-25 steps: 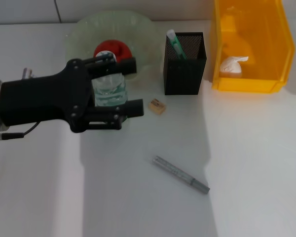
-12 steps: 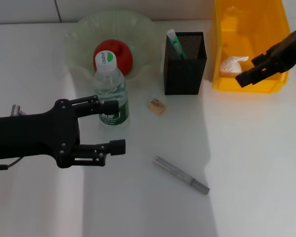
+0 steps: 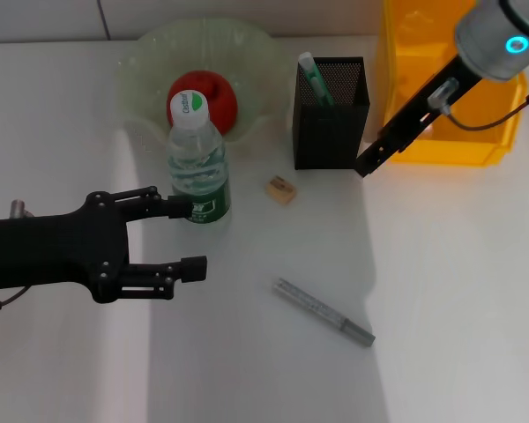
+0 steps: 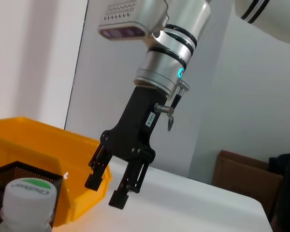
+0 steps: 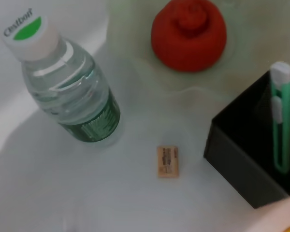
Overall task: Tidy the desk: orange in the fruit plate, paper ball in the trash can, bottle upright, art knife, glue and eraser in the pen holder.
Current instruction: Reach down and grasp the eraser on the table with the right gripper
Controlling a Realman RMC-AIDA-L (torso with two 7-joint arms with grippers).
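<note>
We see the left gripper [image 3: 181, 236] well above the white surface [image 3: 458, 291], its fingers [image 3: 178, 207] spread wide and holding nothing. The bottle [image 3: 197, 167] stands upright just beyond the farther finger's tip, clear of it and outside the gap between the two fingers. Behind the bottle, farther from those fingers, the orange [image 3: 203, 99] sits in the fruit plate [image 3: 247, 53].

Over on the other side, the right gripper [image 3: 368, 165] hangs in the air beside the pen holder [image 3: 329, 115], in front of the trash can [image 3: 447, 84]. In the left wrist view its fingers [image 4: 94, 179] stand apart, gripping nothing. The eraser [image 3: 281, 189] lies flat on the surface between the bottle and the pen holder, well apart from the right fingers. A green-and-white art knife [image 3: 314, 77] stands inside the pen holder. A slim grey stick [image 3: 324, 311] lies on the surface, apart from both sets of fingers.
</note>
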